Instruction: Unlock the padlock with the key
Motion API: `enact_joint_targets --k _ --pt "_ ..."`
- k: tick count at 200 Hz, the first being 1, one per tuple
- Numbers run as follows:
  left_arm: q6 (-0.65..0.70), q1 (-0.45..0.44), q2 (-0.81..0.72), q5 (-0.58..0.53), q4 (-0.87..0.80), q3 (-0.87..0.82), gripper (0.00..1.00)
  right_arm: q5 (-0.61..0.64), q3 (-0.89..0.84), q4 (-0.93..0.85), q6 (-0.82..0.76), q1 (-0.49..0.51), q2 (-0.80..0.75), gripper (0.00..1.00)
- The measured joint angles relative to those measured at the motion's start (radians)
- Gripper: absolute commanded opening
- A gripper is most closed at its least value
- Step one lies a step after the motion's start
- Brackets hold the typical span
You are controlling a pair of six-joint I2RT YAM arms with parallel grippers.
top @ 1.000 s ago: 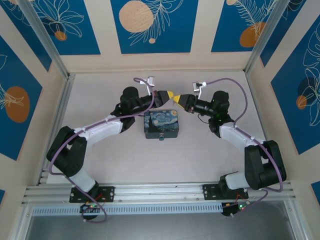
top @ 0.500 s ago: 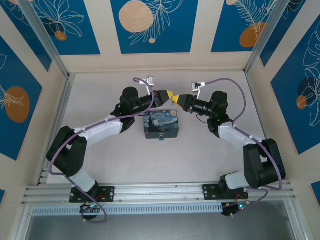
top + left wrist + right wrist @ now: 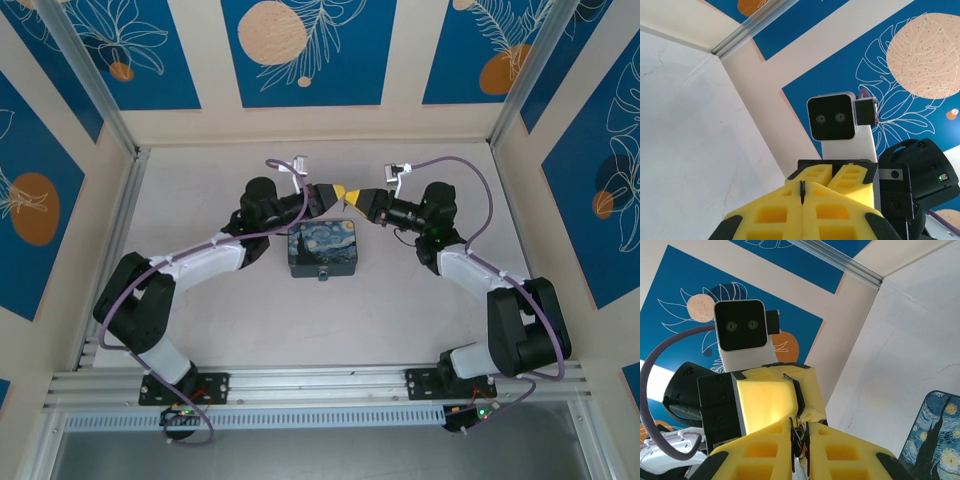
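The padlock [image 3: 323, 274] is a tiny blue-grey knob at the near edge of the Starry Night tin [image 3: 322, 248]. Above the tin's far side my two grippers meet tip to tip. My right gripper [image 3: 353, 198] is shut on the key [image 3: 799, 439], a thin brown-gold sliver with silver glints pinched between its yellow pads. My left gripper [image 3: 341, 190] is shut, and at its seam in the left wrist view [image 3: 802, 189] there is a thin dark line. I cannot tell whether the key's end reaches into that seam. The left fingers [image 3: 771, 399] press against the right ones.
The tin's corner [image 3: 938, 440] lies just below and to the left of the right gripper. Pale table [image 3: 200, 190] spreads around the tin. Blue-and-cream walls [image 3: 300, 50] close the back and sides, and an aluminium rail [image 3: 320, 385] runs along the near edge.
My right gripper has closed, and its tips touch the left gripper's tips. The left arm and the tin have stayed in place.
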Motion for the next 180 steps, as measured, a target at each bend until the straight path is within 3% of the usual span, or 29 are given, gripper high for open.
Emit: enact_joint_targets --k 78,107,141,156,180 --pt "0.0 -0.002 0.0 -0.013 -0.007 -0.013 0.0 -0.003 -0.022 0.018 0.0 -0.008 0.0 0.0" --pt "0.003 -0.005 -0.021 -0.04 -0.031 -0.026 0.38 -0.007 -0.036 0.027 0.0 -0.01 -0.002 0.0" --pt "0.012 0.003 -0.096 -0.101 -0.057 -0.043 0.72 -0.006 -0.072 0.026 0.0 -0.028 -0.005 0.0" --pt "0.015 0.003 -0.136 -0.121 -0.073 -0.05 0.79 -0.006 -0.09 0.022 -0.001 -0.032 -0.012 0.0" --pt "0.041 0.004 -0.194 -0.143 -0.154 -0.056 0.82 -0.008 -0.113 0.018 -0.001 -0.035 -0.031 0.0"
